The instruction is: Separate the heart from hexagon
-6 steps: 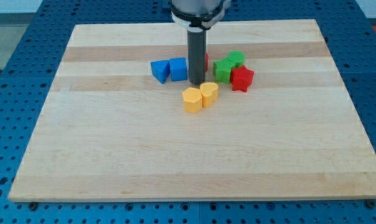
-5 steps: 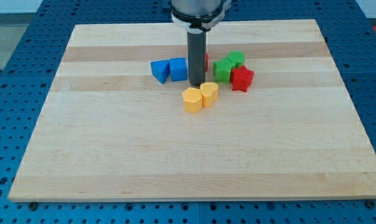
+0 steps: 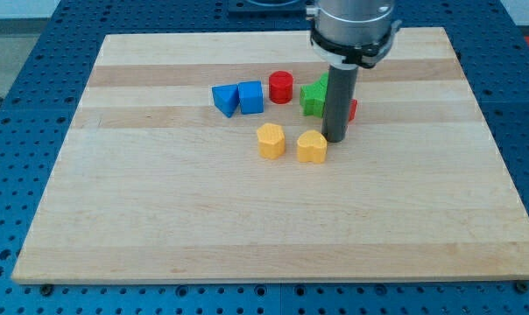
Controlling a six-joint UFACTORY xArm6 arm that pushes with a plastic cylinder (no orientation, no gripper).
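The yellow hexagon lies near the board's middle. The yellow heart lies to its right, with a small gap between them. My tip is down at the board just to the upper right of the heart, touching or nearly touching it. The rod stands in front of the red star and part of the green blocks.
A red cylinder lies above the hexagon. Two blue blocks lie side by side to its left. A green block and a red star are partly hidden behind the rod. The wooden board rests on a blue perforated table.
My tip has moved from above the yellow pair to the right. The heart has slid right and slightly down, away from the hexagon. The red cylinder is now uncovered.
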